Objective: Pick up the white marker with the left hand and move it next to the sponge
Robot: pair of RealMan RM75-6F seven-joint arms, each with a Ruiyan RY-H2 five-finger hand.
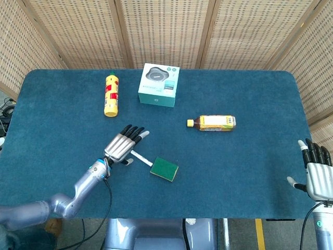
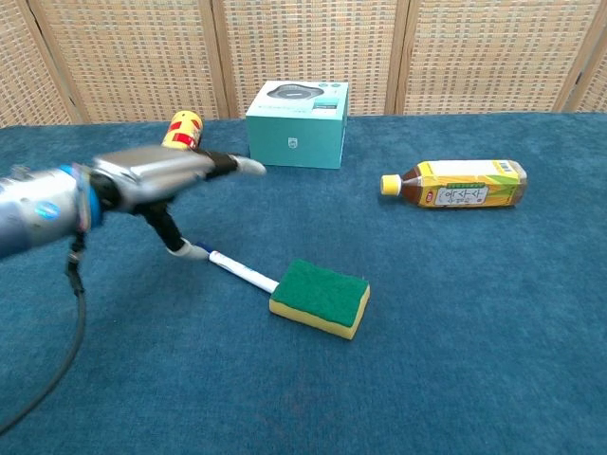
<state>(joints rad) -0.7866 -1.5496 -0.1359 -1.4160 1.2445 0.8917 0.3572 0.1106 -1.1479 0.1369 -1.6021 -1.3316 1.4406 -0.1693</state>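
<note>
The white marker (image 1: 141,158) (image 2: 243,271) lies flat on the blue table, one end touching the left edge of the green and yellow sponge (image 1: 163,169) (image 2: 321,297). My left hand (image 1: 122,145) (image 2: 156,178) hovers just left of the marker with its fingers spread flat and nothing in them; only the thumb tip is close to the marker's near end. My right hand (image 1: 316,172) stays at the table's right front corner, fingers straight and apart, holding nothing.
A yellow bottle (image 1: 111,94) (image 2: 178,137) lies at the back left. A teal box (image 1: 158,85) (image 2: 297,124) stands at the back centre. A tea bottle (image 1: 212,123) (image 2: 458,184) lies on its side to the right. Wicker screens close off the back.
</note>
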